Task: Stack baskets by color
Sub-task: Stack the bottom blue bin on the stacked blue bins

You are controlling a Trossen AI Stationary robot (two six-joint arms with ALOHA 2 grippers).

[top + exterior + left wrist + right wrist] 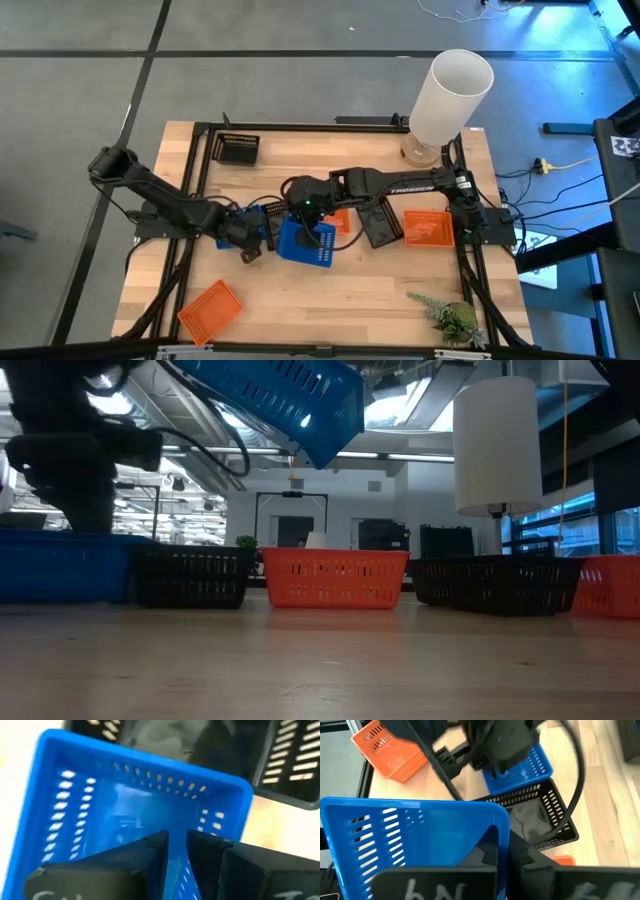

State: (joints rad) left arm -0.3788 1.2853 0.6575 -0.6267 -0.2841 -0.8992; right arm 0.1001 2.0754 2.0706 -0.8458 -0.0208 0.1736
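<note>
Blue basket (415, 837), gripped by its wall in my right gripper (502, 851), fills the right wrist view; the jaws are pinched tight on the plastic. From above, this basket (305, 240) hangs tilted over the table's middle, and the low view shows it (275, 395) raised well clear of the tabletop.

My left gripper (176, 851) is over the inside of a second blue basket (135, 810), fingers narrowly parted with nothing between them. That basket (520, 770) sits on the table just beside a black basket (535, 815), on the side away from the lifted one. In the high view the left gripper (250, 232) lies just left of the raised basket.

Other baskets, as I see them from above: an orange one (210, 308) near the front left corner, another orange (427, 227) at right, a third orange (340, 220) partly hidden under the right arm, a black one (238, 148) at the back left, and a black one (378, 225) at centre right.

A white cylinder (450, 95) stands at the back right; a plant sprig (450, 318) lies at the front right.
</note>
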